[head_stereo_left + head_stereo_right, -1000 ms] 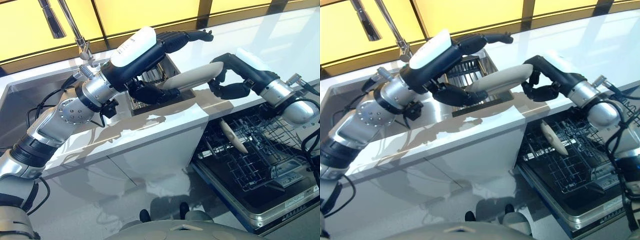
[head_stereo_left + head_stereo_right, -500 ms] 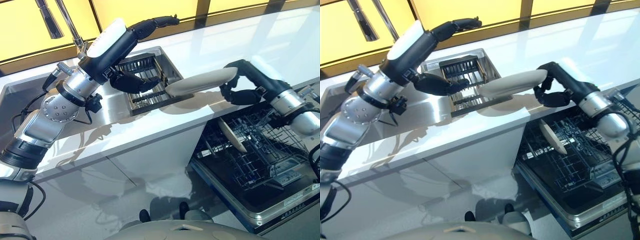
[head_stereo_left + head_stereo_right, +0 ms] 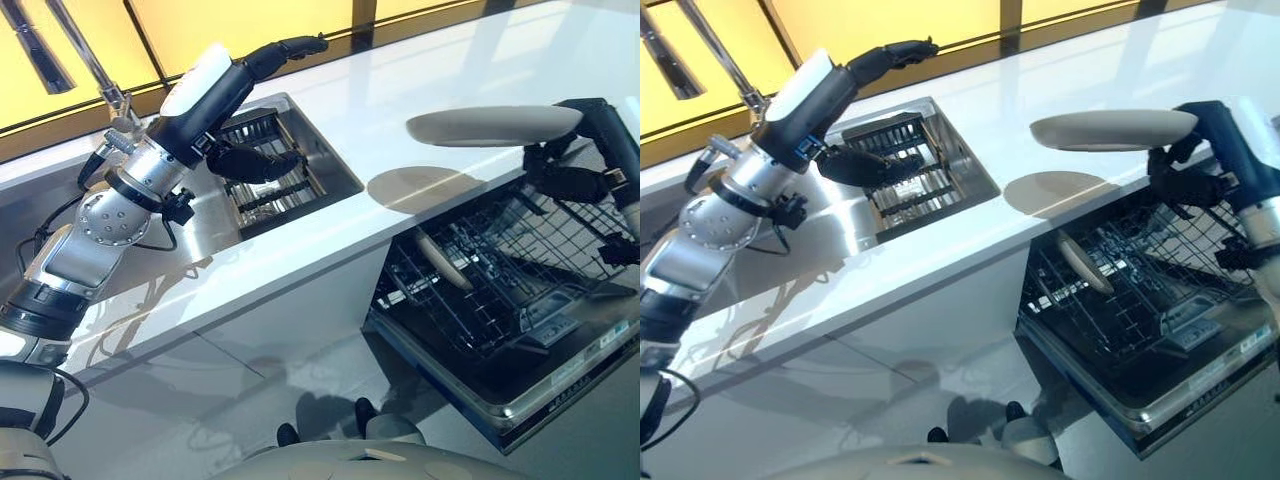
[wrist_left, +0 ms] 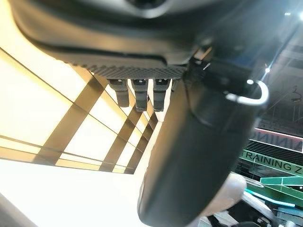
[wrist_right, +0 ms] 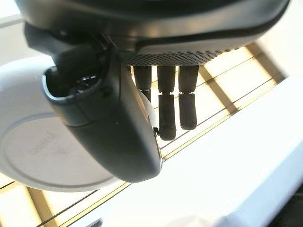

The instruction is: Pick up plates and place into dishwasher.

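A cream plate (image 3: 495,125) hangs level above the white counter's right end, behind the open dishwasher rack (image 3: 520,290). My right hand (image 3: 570,175) grips its right rim, thumb (image 5: 104,127) on one face and fingers (image 5: 168,113) on the other; the plate (image 5: 52,156) shows past the thumb in the right wrist view. Another plate (image 3: 1080,262) stands on edge in the rack. My left hand (image 3: 250,160) hovers over the sink's dish rack (image 3: 275,170), fingers (image 4: 137,94) straight and holding nothing.
The white counter (image 3: 330,240) runs across the scene, with a steel sink (image 3: 210,215) set into it and a faucet (image 3: 85,65) behind. The dishwasher door (image 3: 540,395) lies open below the counter's right part.
My right hand has carried the plate rightward from the sink to above the counter behind the dishwasher rack. My left hand let go of it and drew back over the sink. The camera has also shifted.
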Controlling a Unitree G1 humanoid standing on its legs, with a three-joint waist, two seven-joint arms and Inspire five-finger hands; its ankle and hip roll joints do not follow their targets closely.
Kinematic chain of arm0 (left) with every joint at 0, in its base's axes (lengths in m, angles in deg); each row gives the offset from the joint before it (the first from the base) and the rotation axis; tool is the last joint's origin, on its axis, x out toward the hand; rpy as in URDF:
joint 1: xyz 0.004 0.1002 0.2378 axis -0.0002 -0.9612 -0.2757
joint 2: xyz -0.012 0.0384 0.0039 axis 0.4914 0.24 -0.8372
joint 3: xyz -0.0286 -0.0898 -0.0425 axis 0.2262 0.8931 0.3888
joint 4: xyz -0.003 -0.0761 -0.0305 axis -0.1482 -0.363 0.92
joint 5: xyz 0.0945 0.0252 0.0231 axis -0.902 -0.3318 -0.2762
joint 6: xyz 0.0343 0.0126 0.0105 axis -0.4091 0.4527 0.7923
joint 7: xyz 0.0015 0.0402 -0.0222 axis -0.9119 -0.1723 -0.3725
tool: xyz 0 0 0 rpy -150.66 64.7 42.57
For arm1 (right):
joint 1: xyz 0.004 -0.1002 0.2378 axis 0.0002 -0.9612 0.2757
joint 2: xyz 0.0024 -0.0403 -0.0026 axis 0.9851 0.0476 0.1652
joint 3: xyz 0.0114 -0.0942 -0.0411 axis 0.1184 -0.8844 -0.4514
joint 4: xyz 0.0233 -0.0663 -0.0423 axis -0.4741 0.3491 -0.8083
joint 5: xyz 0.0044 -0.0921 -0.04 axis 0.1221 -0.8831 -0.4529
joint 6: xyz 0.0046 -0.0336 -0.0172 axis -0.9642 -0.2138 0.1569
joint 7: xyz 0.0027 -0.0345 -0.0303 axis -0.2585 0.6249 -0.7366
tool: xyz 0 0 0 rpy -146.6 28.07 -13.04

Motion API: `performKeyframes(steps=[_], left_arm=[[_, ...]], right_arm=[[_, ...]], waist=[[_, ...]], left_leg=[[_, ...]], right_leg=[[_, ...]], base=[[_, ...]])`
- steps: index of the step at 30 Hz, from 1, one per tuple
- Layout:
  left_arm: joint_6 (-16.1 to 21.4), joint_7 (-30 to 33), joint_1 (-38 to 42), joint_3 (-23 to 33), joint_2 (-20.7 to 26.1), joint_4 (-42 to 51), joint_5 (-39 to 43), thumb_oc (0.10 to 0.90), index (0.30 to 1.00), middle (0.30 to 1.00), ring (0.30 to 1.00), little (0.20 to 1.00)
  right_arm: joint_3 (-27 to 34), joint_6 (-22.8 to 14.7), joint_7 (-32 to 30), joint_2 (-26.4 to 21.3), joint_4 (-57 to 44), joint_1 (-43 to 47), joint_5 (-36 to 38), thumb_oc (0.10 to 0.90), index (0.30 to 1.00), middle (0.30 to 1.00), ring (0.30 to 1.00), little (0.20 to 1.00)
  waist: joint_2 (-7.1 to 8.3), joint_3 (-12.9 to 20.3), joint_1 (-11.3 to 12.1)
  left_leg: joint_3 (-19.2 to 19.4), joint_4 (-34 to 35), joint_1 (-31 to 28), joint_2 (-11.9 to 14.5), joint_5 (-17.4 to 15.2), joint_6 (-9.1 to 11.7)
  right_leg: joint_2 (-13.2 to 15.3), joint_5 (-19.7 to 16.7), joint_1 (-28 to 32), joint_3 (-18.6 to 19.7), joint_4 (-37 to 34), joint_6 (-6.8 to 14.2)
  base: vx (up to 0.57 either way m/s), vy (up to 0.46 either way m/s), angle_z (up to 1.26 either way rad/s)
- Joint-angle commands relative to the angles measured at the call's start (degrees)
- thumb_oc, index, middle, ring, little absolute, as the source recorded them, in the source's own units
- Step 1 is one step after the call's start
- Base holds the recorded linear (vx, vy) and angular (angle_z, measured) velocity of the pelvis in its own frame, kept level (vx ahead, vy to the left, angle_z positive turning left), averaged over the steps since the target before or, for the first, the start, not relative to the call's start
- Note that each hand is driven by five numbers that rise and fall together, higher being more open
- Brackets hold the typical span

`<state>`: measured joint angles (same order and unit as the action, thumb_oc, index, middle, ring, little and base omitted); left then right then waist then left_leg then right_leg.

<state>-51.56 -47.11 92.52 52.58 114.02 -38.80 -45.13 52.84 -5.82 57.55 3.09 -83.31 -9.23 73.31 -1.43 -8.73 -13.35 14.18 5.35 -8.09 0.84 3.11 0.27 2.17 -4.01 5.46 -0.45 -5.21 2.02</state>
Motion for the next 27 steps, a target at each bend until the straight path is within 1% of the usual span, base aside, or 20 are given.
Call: performKeyframes(steps=[1, 5, 6, 10, 12, 13, 14, 16, 17, 18, 19, 23, 26, 27], left_arm=[[3.32, 6.11, 3.67, 5.06, 1.32, -2.03, 5.38, 0.8, 0.9, 0.9, 0.9, 0.9], [1.12, 7.84, 2.46, 6.15, -0.23, -1.57, 4.91, 0.8, 0.9, 0.9, 0.9, 0.9], [0.33, 8.3, 1.78, 6.58, -0.7, -1.38, 4.57, 0.8, 0.9, 0.9, 0.9, 0.9], [0.15, 8.84, -0.11, 7.48, -1.6, -0.98, 4.02, 0.8, 0.9, 0.9, 0.9, 0.9], [0.09, 8.89, -0.3, 7.52, -1.78, -0.89, 3.97, 0.8, 0.9, 0.9, 0.9, 0.9], [-0.54, 6.81, -1.09, 7.71, -2.29, 0.31, 5.4, 0.8, 0.9, 0.9, 0.9, 0.9], [-0.64, 6.69, -1.12, 7.73, -2.26, 0.47, 5.51, 0.8, 0.9, 0.9, 0.9, 0.9], [-1.25, 6.48, -1.77, 7.61, -2.06, 2.5, 5.61, 0.8, 0.9, 0.9, 0.9, 0.9], [-1.25, 6.48, -1.77, 7.61, -2.06, 2.5, 5.61, 0.8, 0.9, 0.9, 0.9, 0.9], [-1.84, 6.06, -1.86, 7.73, -1.96, 3.76, 5.62, 0.8, 0.9, 0.9, 0.9, 0.9], [-2.56, 5.71, -1.67, 7.48, -1.67, 4.77, 5.5, 0.8, 0.9, 0.9, 0.9, 0.9], [-3.66, 5.33, -0.93, 6.62, -0.67, 6.72, 6.27, 0.8, 0.9, 0.9, 0.9, 0.9], [-3.14, 4.66, -0.43, 5.83, -0.79, 7.46, 7.29, 0.8, 0.9, 0.9, 0.9, 0.9], [-2.75, 3.84, -0.55, 5.34, -0.99, 8.53, 7.63, 0.8, 0.9, 0.9, 0.9, 0.9]], right_arm=[[9.1, -1.15, -4.03, -3.88, 0.91, 1.84, 4.73, 0.1, 0.3, 0.3, 0.3, 0.2], [12.93, 1.45, -4.43, -2.85, 2.67, -3.43, 2.93, 0.1, 0.3, 0.3, 0.3, 0.2], [13.85, 2.74, -4.87, -2.58, 3.22, -4.9, 1.78, 0.1, 0.3, 0.3, 0.3, 0.2], [15.76, 4.74, -4.47, -1.93, 4.17, -7.86, 1.35, 0.1, 0.3, 0.3, 0.3, 0.2], [15.98, 4.84, -4.39, -1.77, 4.32, -8.21, 1.22, 0.1, 0.3, 0.3, 0.3, 0.2], [17.02, 6.75, -4.57, -1.12, 5.78, -10.1, -1.16, 0.1, 0.3, 0.3, 0.3, 0.2], [17.08, 6.78, -4.73, -1.07, 5.82, -10.25, -1.41, 0.1, 0.3, 0.3, 0.3, 0.2], [17.57, 9.52, -4.96, -0.37, 6.75, -12.29, -2.69, 0.1, 0.3, 0.3, 0.3, 0.2], [17.57, 9.52, -4.96, -0.37, 6.75, -12.29, -2.69, 0.1, 0.3, 0.3, 0.3, 0.2], [17.62, 11.65, -3.56, 0.11, 7.86, -13.03, -2.89, 0.1, 0.3, 0.3, 0.3, 0.2], [16.91, 13.74, -2.25, 0.44, 8.4, -13.19, -1.96, 0.1, 0.3, 0.3, 0.3, 0.2], [14.43, 16.63, -1.27, 0.59, 9.43, -12.1, -3.35, 0.1, 0.3, 0.3, 0.3, 0.2], [11.33, 18.5, -1.01, 1.2, 10.86, -10.07, -3.78, 0.1, 0.3, 0.3, 0.3, 0.2], [8.71, 20.47, -0.45, 1.56, 12.13, -8.41, -4.13, 0.1, 0.3, 0.3, 0.3, 0.2]], waist=[[1.56, 5.89, -0.75], [1.94, 5.83, -1.77], [2.16, 5.77, -2.23], [2.4, 5.72, -2.85], [2.42, 5.68, -3.0], [2.54, 5.3, -3.31], [2.55, 5.28, -3.29], [2.79, 4.78, -3.42], [2.79, 4.78, -3.42], [2.88, 4.47, -3.34], [2.91, 4.18, -3.2], [3.03, 3.81, -2.61], [3.07, 3.59, -1.88], [3.05, 3.41, -1.29]], left_leg=[[-1.9, -0.35, -2.32, -1.49, -5.54, -0.93], [-0.87, -0.35, -2.41, -1.4, -5.68, -1.04], [-0.51, -0.35, -2.42, -1.34, -5.64, -1.04], [0.23, -0.38, -2.35, -1.23, -5.61, -1.04], [0.37, -0.39, -2.35, -1.21, -5.6, -1.05], [0.85, -0.42, -2.25, -1.16, -5.51, -1.05], [0.86, -0.42, -2.24, -1.16, -5.5, -1.05], [1.09, -0.46, -2.11, -1.12, -5.35, -1.12], [1.09, -0.46, -2.11, -1.12, -5.35, -1.12], [1.1, -0.5, -1.96, -1.11, -5.29, -1.14], [1.01, -0.5, -1.88, -1.13, -5.23, -1.12], [0.73, -0.48, -1.76, -1.19, -5.21, -1.14], [0.4, -0.44, -1.55, -1.23, -5.24, -1.24], [0.16, -0.42, -1.45, -1.22, -5.23, -1.23]], right_leg=[[-4.36, 2.99, -1.25, 0.26, 4.01, 3.19], [-4.34, 2.53, -1.68, 0.82, 3.83, 3.39], [-4.36, 2.27, -1.85, 1.04, 3.69, 3.48], [-4.41, 1.93, -2.15, 1.47, 3.42, 3.59], [-4.42, 1.87, -2.23, 1.53, 3.43, 3.61], [-4.35, 1.65, -2.53, 1.53, 3.57, 3.75], [-4.34, 1.65, -2.55, 1.52, 3.59, 3.76], [-4.29, 1.49, -2.71, 1.48, 3.69, 3.86], [-4.29, 1.49, -2.71, 1.48, 3.69, 3.86], [-4.26, 1.47, -2.85, 1.4, 3.81, 3.85], [-4.19, 1.37, -2.85, 1.14, 3.77, 3.87], [-4.04, 1.29, -2.76, 0.6, 3.59, 3.9], [-3.97, 1.23, -2.76, 0.32, 3.44, 3.89], [-3.87, 1.16, -2.74, -0.03, 3.32, 3.94]], base=[[0.02, 0.01, -0.08], [0.02, 0.003, -0.16], [0.02, -0.007, -0.12], [0.01, -0.012, -0.15], [0.0, -0.014, -0.17], [0.01, -0.022, -0.06], [0.01, -0.039, -0.06], [0.0, -0.038, -0.02], [0.0, -0.047, -0.01], [-0.01, -0.053, 0.0], [-0.01, -0.06, 0.01], [0.0, -0.057, 0.01], [0.01, -0.075, 0.03], [0.03, -0.076, 0.01]])
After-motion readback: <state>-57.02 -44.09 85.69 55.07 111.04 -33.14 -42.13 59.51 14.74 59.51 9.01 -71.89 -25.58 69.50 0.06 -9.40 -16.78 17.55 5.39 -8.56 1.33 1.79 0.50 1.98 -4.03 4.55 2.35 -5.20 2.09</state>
